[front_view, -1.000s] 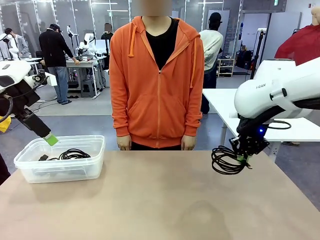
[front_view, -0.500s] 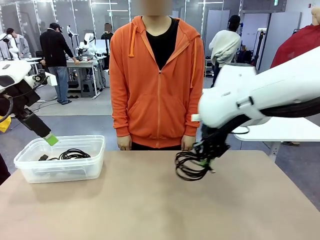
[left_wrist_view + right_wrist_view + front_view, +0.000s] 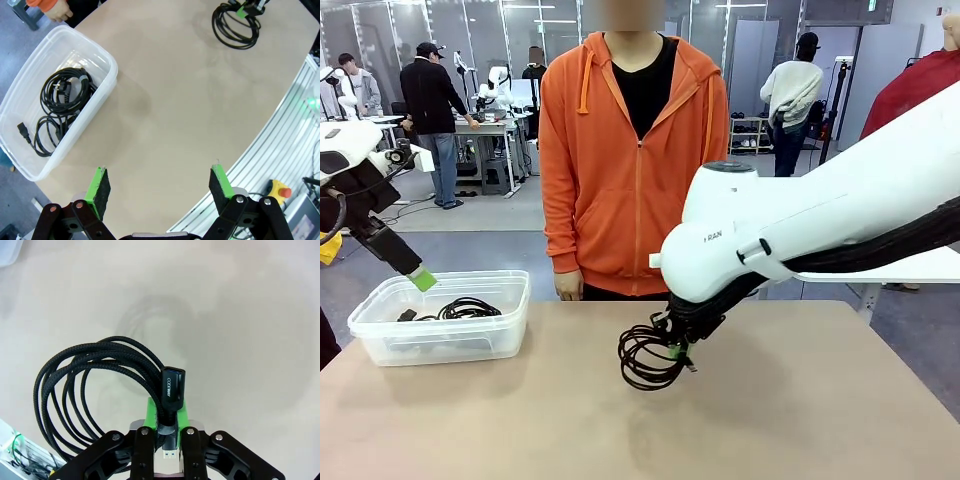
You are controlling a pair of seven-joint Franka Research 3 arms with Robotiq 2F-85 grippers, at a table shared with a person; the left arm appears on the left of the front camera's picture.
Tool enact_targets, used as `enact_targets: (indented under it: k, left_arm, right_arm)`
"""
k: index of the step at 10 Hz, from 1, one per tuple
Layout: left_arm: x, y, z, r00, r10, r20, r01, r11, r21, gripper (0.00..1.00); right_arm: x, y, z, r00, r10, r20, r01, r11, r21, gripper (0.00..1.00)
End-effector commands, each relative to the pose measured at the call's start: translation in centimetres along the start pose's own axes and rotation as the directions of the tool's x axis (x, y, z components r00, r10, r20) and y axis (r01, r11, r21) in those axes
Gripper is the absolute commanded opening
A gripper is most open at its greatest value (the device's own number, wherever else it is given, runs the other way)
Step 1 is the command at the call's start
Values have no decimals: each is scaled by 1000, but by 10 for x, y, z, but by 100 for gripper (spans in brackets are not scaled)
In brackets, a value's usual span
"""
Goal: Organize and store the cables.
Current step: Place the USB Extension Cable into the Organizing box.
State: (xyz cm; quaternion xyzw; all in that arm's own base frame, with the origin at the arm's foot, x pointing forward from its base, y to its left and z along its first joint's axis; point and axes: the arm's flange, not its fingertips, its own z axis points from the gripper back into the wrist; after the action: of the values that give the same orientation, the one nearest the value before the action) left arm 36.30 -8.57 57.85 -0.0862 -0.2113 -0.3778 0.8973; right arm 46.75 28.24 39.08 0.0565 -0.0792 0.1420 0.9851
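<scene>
A coiled black cable (image 3: 645,358) hangs just above the middle of the table, with my right gripper (image 3: 677,350) shut on it. The right wrist view has the coil (image 3: 90,385) and its black plug (image 3: 171,390) pinched between the green pads (image 3: 167,412). Two more coiled cables (image 3: 460,309) lie in the clear plastic bin (image 3: 380,335) at the table's left; from the left wrist camera these cables (image 3: 57,107) lie inside the bin (image 3: 107,62). My left gripper (image 3: 160,187) is open, high above the table, and its green fingertip (image 3: 423,279) hangs over the bin.
A person in an orange hoodie (image 3: 633,170) stands at the far edge, hands (image 3: 568,286) down at the sides. The tan tabletop (image 3: 800,400) is bare to the right and front. A white table (image 3: 920,265) stands behind on the right.
My right arm has swept left from the table's right side to its middle, carrying the coiled cable. The left arm has stayed still over the bin.
</scene>
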Motion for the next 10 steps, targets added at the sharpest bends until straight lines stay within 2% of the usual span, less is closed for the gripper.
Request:
enact_targets:
  k: [1, 4, 9, 10]
  left_arm:
    - [2, 0, 1, 1000, 2, -11, -2, 1000, 9, 100]
    - [2, 0, 1, 1000, 2, -11, -2, 1000, 9, 100]
    - [2, 0, 1, 1000, 2, -11, -2, 1000, 9, 100]
    - [2, 0, 1, 1000, 2, -11, -2, 1000, 9, 100]
  right_arm:
    - [14, 22, -13, 996, -90, 21, 90, 996, 12, 5]
    - [22, 44, -47, 990, -144, 5, 144, 989, 41, 5]
    - [22, 45, -76, 984, -176, 12, 175, 983, 56, 5]
    - [21, 44, -75, 983, -183, 16, 182, 982, 56, 23]
